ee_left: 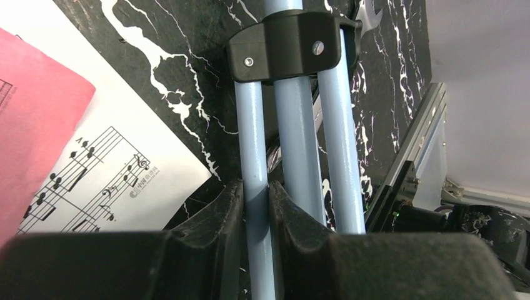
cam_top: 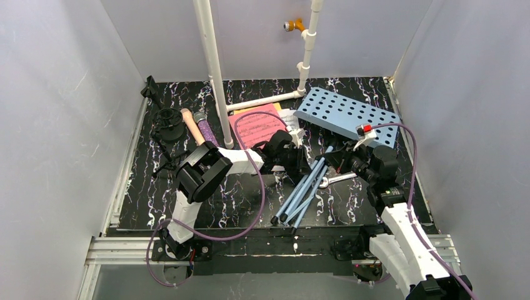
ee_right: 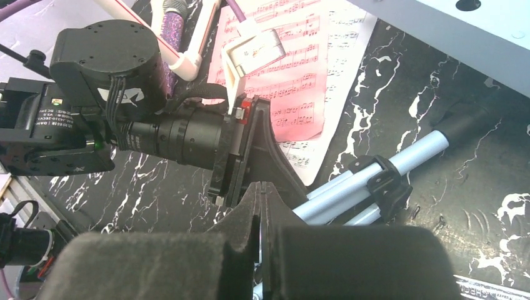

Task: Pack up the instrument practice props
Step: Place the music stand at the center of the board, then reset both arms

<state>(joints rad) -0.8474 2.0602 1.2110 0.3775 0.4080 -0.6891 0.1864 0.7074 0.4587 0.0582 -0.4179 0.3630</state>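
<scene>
**Spotter:** While your two arms lean in over the black marbled table (cam_top: 237,215), the tallest things on it are the white plastic pipes (cam_top: 212,69), standing at the far middle. To their right the light-blue perforated music rack (cam_top: 347,115) lies at the far right.

**Operator:** Where are its legs?

**Spotter:** The tripod legs (cam_top: 306,190) are folded into one bundle. They run from near the rack's near edge down toward you and end at the near edge of the table. Your left wrist view shows a black collar (ee_left: 294,44) banding the three pale-blue tubes.

**Operator:** And the paper?

**Spotter:** The sheet-music pages (cam_top: 256,128) lie between the upright pipe and the rack, just left of the legs. A pink page sits on top of a white one.

**Operator:** Microphones?

**Spotter:** You'll find them at the far left. The peach microphone (cam_top: 192,127) and the purple glitter microphone (cam_top: 206,131) lie side by side, just left of the upright pipe. The black round-base holder (cam_top: 169,120) is farther left, near the wall.

**Operator:** Anything else?

**Spotter:** A silver wrench (cam_top: 337,179) lies just right of the legs, beside your right arm.

**Operator:** How do my grippers stand?

**Spotter:** Your left gripper (ee_left: 256,200) is pinching one of the tripod legs, the left tube in its wrist view. Its fingers (ee_left: 212,215) press that tube from both sides, below the collar. Your right gripper (ee_right: 261,206) has its fingers pressed together, tips pointing at your left arm's wrist.
</scene>
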